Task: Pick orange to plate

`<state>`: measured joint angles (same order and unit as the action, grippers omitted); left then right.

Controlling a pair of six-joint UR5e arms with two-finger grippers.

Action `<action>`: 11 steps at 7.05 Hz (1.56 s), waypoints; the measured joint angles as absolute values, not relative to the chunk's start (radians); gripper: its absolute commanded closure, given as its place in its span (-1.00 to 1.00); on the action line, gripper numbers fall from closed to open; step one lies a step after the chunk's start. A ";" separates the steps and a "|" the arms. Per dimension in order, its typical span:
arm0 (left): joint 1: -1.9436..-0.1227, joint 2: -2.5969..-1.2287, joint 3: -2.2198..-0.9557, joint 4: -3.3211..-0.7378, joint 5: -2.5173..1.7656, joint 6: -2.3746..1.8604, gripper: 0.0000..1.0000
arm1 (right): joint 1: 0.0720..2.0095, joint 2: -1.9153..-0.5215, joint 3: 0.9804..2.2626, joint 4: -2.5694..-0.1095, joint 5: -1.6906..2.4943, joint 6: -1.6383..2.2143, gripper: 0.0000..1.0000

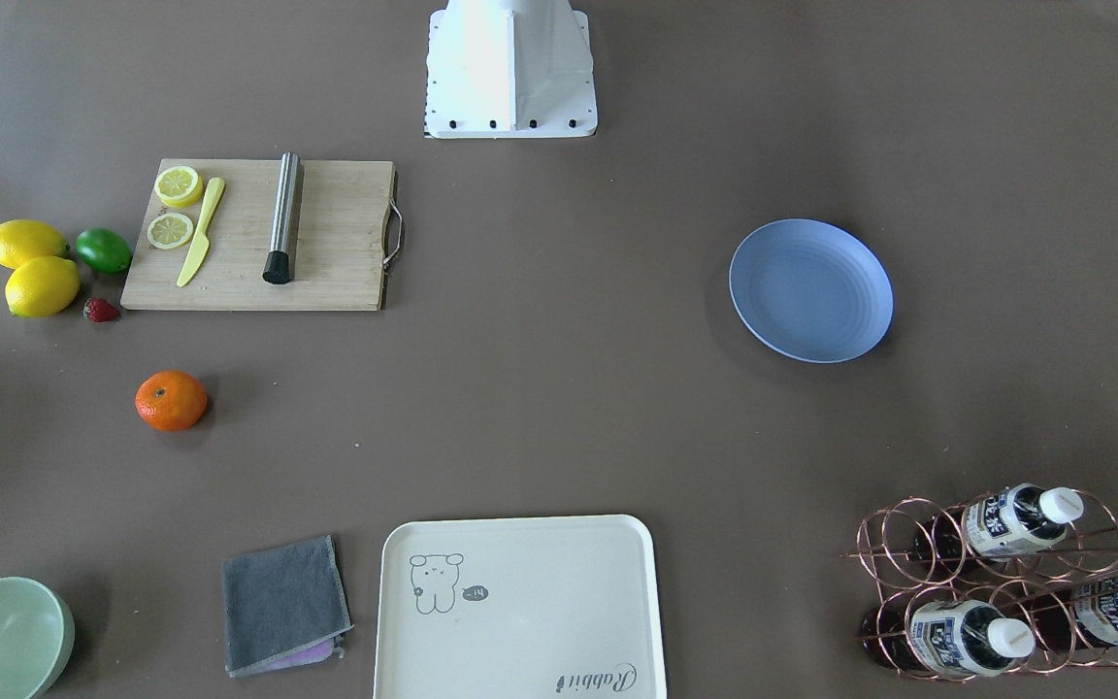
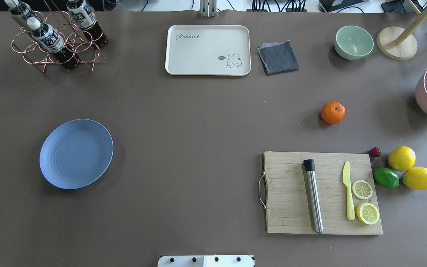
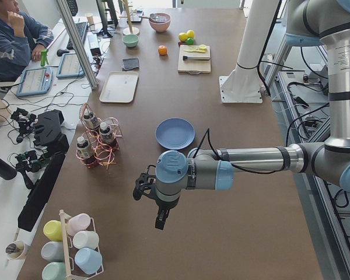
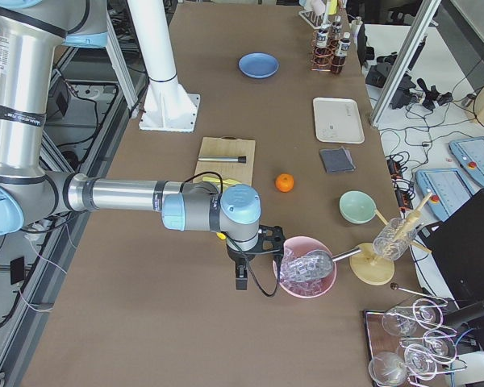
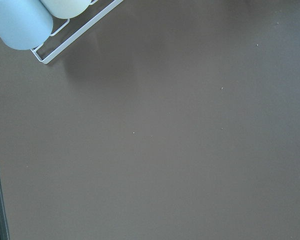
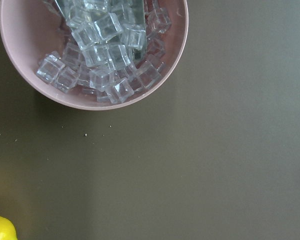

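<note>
orange [image 2: 333, 112] sits alone on the bare tabletop [image 2: 198, 129], robot's right half, stem dot up, nothing touching it

plate [image 2: 76, 153] is on the robot's left half, well apart from the orange, flat, nothing on it

left gripper [image 3: 142, 188] shows only in the left side view: hangs over the tabletop at the left end, near side of the plate, between the copper bottle rack [image 3: 96, 143] and the cup rack [image 3: 76, 248]. Can't tell if the fingers are apart or together

right gripper [image 4: 272, 240] shows only in the right side view: just beside the pink bowl [image 6: 105, 104] of ice cubes [image 6: 110, 30] at the right end, well apart from the orange. Fingers: can't tell either

neither gripper is holding anything that I can see

around the orange:
- cutting board [image 2: 291, 193] nearer the robot's base, carrying a steel muddler [image 2: 313, 196], yellow knife [image 2: 348, 193], two lemon slices [image 2: 362, 189]
- strawberry [image 2: 374, 151], lime [image 2: 386, 177], two lemons [image 2: 401, 158] bunched off the board's right edge
- green bowl [image 2: 352, 42] and grey cloth [image 2: 278, 56] at the far edge
- cream tray [image 2: 184, 55] beside the cloth
</note>
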<state>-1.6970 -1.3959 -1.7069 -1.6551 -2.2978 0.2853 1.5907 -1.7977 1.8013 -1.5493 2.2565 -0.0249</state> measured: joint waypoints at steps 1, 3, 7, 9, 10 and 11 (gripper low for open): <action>-1.697 -1.395 -1.708 -1.660 -2.298 0.286 -0.96 | 1.591 -1.798 1.802 -1.549 2.257 -0.025 -1.00; -1.696 -1.395 -1.707 -1.677 -2.297 0.287 -0.96 | 1.591 -1.796 1.802 -1.548 2.261 -0.025 -1.00; -1.693 -1.404 -1.726 -1.705 -2.297 0.287 -0.96 | 1.591 -1.790 1.802 -1.548 2.268 -0.024 -1.00; -1.688 -1.407 -1.733 -1.778 -2.297 0.284 -0.96 | 1.591 -1.788 1.802 -1.548 2.269 -0.023 -1.00; -1.679 -1.408 -1.732 -1.793 -2.296 0.281 -0.96 | 1.591 -1.788 1.802 -1.548 2.269 -0.023 -1.00; -1.668 -1.411 -1.734 -1.799 -2.296 0.279 -0.96 | 1.591 -1.788 1.802 -1.548 2.269 -0.023 -1.00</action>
<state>-1.6678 -1.4105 -1.7337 -1.7990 -2.2964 0.2786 1.5907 -1.7881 1.8024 -1.5478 2.2688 -0.0230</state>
